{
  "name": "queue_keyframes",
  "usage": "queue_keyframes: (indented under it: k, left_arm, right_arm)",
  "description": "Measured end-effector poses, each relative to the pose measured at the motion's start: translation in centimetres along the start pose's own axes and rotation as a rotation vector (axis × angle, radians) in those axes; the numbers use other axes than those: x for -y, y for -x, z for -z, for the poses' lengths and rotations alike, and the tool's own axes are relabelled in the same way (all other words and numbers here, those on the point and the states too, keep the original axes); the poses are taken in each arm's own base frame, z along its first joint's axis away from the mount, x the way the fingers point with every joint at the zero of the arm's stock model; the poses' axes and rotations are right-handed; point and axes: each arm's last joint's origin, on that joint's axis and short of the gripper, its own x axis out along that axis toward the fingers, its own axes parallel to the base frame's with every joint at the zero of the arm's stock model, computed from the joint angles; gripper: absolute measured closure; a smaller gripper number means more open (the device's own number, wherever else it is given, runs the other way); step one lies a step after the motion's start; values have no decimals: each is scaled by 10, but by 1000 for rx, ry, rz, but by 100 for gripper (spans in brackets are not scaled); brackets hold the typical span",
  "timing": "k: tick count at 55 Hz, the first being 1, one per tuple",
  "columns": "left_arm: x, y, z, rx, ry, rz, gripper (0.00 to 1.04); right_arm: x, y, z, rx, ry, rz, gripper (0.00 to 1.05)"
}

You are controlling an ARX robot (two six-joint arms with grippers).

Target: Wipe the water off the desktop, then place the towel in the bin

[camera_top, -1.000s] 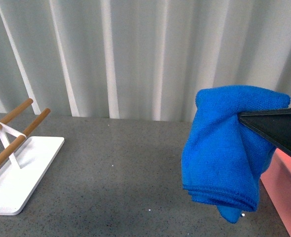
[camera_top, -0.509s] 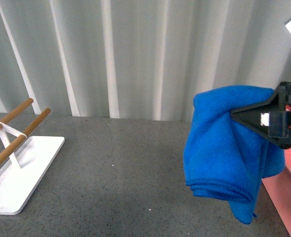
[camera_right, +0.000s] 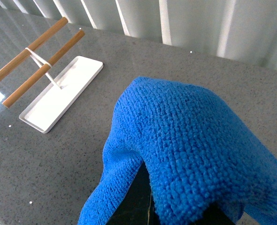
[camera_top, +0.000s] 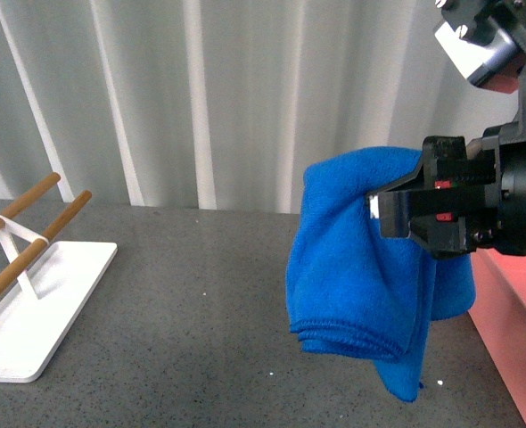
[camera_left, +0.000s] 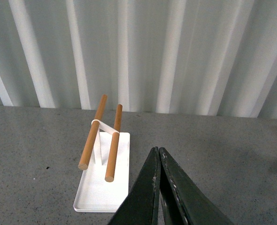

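The bright blue towel [camera_top: 352, 267] hangs in folds above the dark grey speckled desktop [camera_top: 183, 339], clear of the surface. My right gripper [camera_top: 376, 209] is shut on the towel near its upper edge. In the right wrist view the towel [camera_right: 190, 140] drapes over the right gripper [camera_right: 149, 199] and hides its fingertips. The salmon-pink bin [camera_top: 523, 312] shows at the right edge, just beside the hanging towel. My left gripper [camera_left: 157, 151] is shut and empty, held above the desktop [camera_left: 232, 159].
A flat white tray [camera_top: 45, 299] with two wooden rails [camera_top: 31, 254] stands at the left, also seen as the tray [camera_left: 103, 190] in the left wrist view. A ribbed white wall [camera_top: 245, 98] closes off the back. A tiny bright speck [camera_top: 439, 383] lies below the towel.
My right gripper has carried the towel leftward, away from the bin's edge. Its wrist body has come into the front view. The tray has not moved.
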Motion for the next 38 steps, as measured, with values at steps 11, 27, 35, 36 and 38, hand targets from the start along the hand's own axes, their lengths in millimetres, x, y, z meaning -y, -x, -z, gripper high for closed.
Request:
queue_keyframes:
  k: [11,27,35,36,38]
  left_arm:
    - [0,12,2,-3,0,1,101]
    - [0,12,3,-5,0,0,93]
    - [0,12,3,-5,1,0,65]
    - [0,12,3,-5,0,0,60]
    - [0,12,3,-5,0,0,51]
  right_arm:
    - [-1,-1,7,-14,-11,8,101]
    - [-2,-1,9,-23,-14,27,101]
    - [-2,-8,15,-69,-26,50,101]
    - [-1,-9,15,-76,-29,54,101]
    - [0,-13,16,-94,-37,68,101]
